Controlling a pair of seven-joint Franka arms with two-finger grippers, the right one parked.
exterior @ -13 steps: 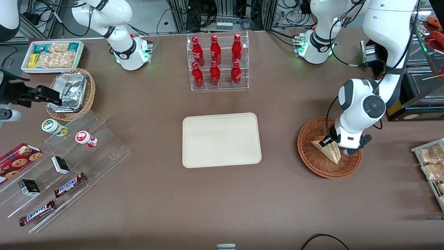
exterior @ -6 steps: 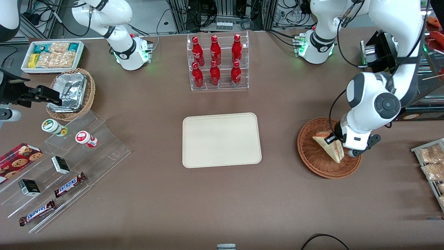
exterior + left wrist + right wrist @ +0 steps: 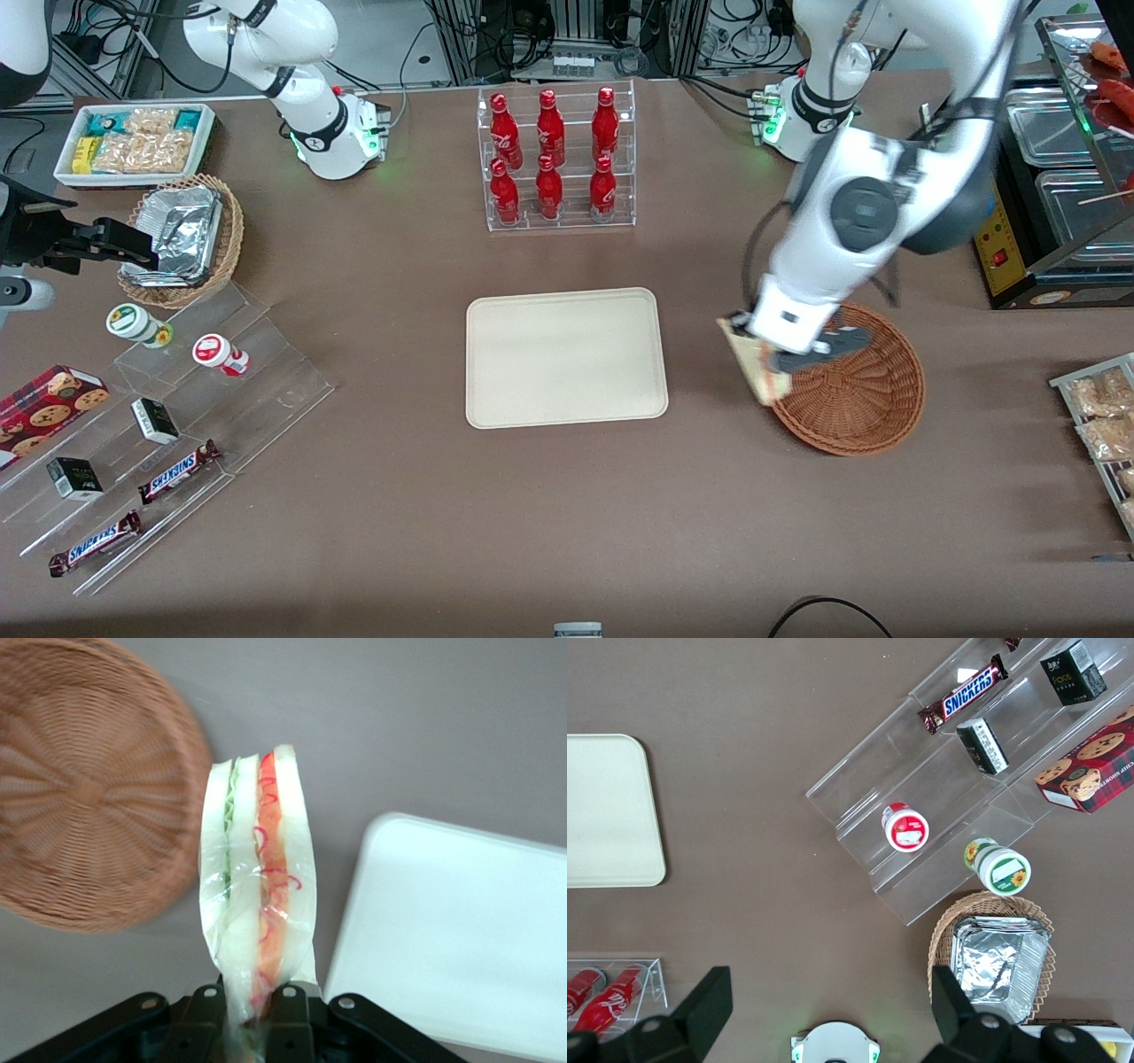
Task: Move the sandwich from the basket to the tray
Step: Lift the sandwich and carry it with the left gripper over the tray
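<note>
Front view: the left arm's gripper [image 3: 769,354] is hanging at centre right of the frame, over the basket's [image 3: 864,416] rim on the side toward the tray [image 3: 567,357]. It is clamping the sandwich [image 3: 753,363], a wrapped pale wedge, lifted clear of the reddish-brown wicker bowl and partly sticking out past the rim over the brown table [image 3: 567,514]. The cream tray is lying flat in mid-frame, apart from the basket. A clear rack of red bottles [image 3: 554,155] is standing at upper centre. A tan basket with foil containers [image 3: 182,237] is sitting at upper left, toward the parked arm's end.

Left wrist view: the black fingers [image 3: 288,1005] are pinching the sandwich [image 3: 259,877] at its narrow end, clenched on it. White bread, green and red-orange filling are showing along the cut edge, under clear wrap. The basket [image 3: 89,806] and tray [image 3: 461,939] are lying on either side of it, below.

Right wrist view: the tray's corner [image 3: 611,811] is showing at left edge of frame; a Snickers bar [image 3: 964,694] is resting on the clear stepped stand [image 3: 939,806] at upper right.
</note>
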